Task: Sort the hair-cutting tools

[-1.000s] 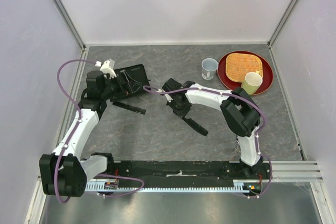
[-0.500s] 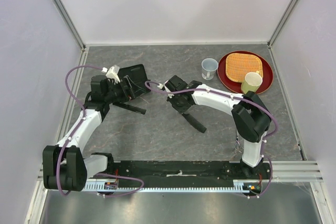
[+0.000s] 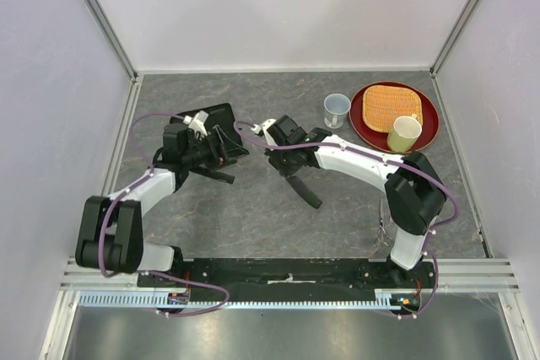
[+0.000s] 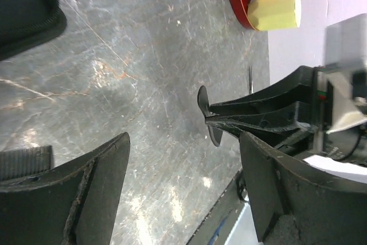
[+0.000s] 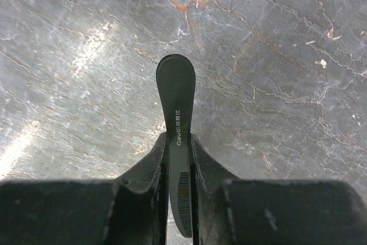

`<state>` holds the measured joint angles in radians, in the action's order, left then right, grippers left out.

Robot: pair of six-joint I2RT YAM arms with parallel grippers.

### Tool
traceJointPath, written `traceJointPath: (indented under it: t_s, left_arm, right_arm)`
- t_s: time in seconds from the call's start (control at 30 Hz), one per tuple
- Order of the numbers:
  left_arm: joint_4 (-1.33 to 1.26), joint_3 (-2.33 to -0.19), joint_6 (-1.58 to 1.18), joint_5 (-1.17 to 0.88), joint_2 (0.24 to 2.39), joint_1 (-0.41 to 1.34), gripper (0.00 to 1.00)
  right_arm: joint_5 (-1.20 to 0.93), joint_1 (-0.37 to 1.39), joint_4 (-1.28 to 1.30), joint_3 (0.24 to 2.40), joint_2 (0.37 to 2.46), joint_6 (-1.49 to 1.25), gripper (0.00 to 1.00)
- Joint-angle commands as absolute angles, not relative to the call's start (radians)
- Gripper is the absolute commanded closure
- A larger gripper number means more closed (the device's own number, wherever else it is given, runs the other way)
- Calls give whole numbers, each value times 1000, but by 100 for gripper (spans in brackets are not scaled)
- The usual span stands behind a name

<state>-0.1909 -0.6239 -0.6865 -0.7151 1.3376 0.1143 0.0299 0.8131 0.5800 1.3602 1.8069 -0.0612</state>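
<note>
Protruding from the right tool, a black comb is gripped over the table, near the centre of the top view. The left tool is held wide open beside the black case, left of centre.

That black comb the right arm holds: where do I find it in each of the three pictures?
Top external: the comb slants just below centre, sticking out from the right gripper.
Left wrist: centre of the picture, its rounded end poking out of that gripper.
Right wrist: dead centre, rounded end pointing up.
Shared landmark: the grey marbled table beneath it.
</note>
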Motion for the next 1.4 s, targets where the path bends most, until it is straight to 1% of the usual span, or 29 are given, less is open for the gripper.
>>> traceJointPath:
  t_s: [0.0,0.17,0.2,0.3,0.4,0.8,0.97,1.2,1.23,1.27,1.33,1.37]
  left_arm:
    - [-319,-653,-796,-784,1419,162,18]
    - [-336,-715,-828,-798,1529,196,20]
    - [-377,-718,-839,-802,1540,212,24]
    - [-454,-744,-887,-815,1589,245,28]
    - [-466,-782,-902,-815,1629,276,32]
    - [-423,-818,-882,-805,1663,339,48]
    - [-345,-824,-836,-758,1637,353,48]
    - [-304,-833,-830,-706,1634,365,57]
    - [-302,-833,-828,-700,1634,365,59]
    - [-302,-833,-827,-696,1632,365,70]
    - [-299,-839,-827,-693,1634,365,85]
    - [-299,-842,-827,-696,1637,367,98]
  right_arm:
    - [2,822,508,1354,1758,-95,82]
    - [-32,831,480,1356,1743,-110,82]
    - [-37,833,477,1355,1740,-115,82]
    - [-48,838,465,1351,1733,-121,82]
    - [-51,839,462,1354,1735,-124,83]
    - [-11,841,443,1368,1740,-137,83]
    - [18,841,437,1373,1743,-149,83]
    - [49,839,419,1381,1749,-202,83]
    - [52,839,416,1381,1749,-207,83]
    - [52,841,414,1382,1750,-212,83]
    - [51,839,411,1382,1749,-219,83]
    - [48,839,411,1384,1750,-219,83]
